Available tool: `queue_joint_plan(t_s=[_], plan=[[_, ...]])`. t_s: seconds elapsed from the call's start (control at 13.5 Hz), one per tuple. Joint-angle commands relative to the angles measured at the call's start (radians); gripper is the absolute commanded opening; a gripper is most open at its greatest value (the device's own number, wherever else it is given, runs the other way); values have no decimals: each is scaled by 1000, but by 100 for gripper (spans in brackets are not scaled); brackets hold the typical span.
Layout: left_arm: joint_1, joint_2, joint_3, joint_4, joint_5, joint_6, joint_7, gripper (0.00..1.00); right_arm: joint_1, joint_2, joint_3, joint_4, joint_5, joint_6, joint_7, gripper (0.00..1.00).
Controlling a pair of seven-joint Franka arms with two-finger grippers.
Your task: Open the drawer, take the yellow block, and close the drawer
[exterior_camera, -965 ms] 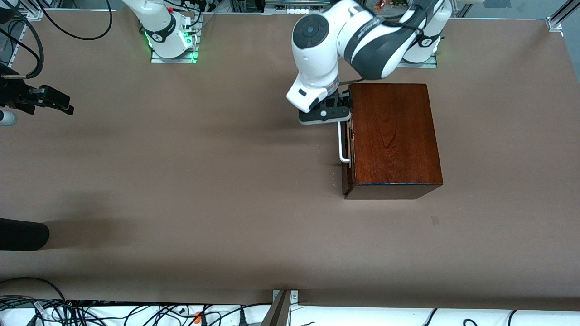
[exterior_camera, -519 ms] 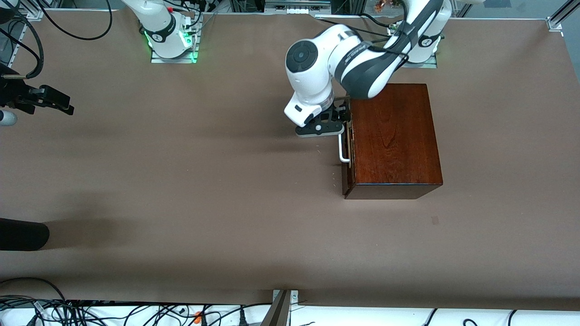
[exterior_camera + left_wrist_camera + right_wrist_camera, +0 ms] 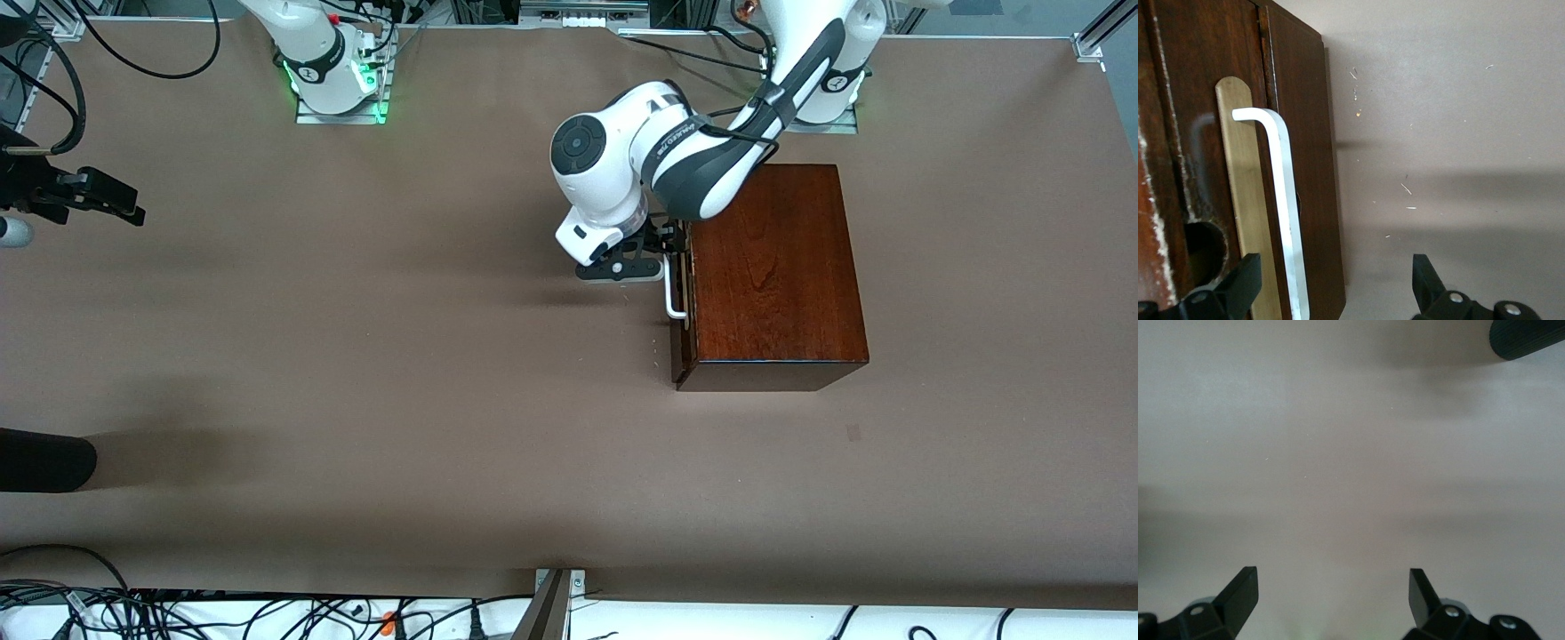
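Left claw (image 3: 669,251) is standing wide open at the drawer (image 3: 681,307) front, fingers (image 3: 1238,287) straddling the white bar handle (image 3: 1286,220) without gripping it. Drawer is sitting shut in the mahogany box (image 3: 772,267). Yellow block is not showing. Right claw (image 3: 1331,590) is waiting wide open, empty, over bare surface (image 3: 356,356). Arm lettering is unreadable.

Both arms are wearing glossy white shells with dark grey joint bands, black cables trailing along the left arm (image 3: 711,151), a green light glowing at the right arm's base (image 3: 333,84), and black wedge-shaped fingers (image 3: 1245,283) showing silver screws.
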Motion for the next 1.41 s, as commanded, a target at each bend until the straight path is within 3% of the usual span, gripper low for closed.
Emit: queue_joint_plan(t_s=[0.0, 1.04, 1.34], plan=[[-10, 22, 6, 10, 38, -1, 12, 100, -6, 12, 0, 27, 16, -23, -13, 100], [-10, 99, 12, 27, 47, 50, -13, 100, -6, 12, -1, 27, 16, -22, -13, 100], [-51, 154, 12, 125, 41, 47, -60, 100, -6, 12, -1, 27, 16, -23, -13, 100]])
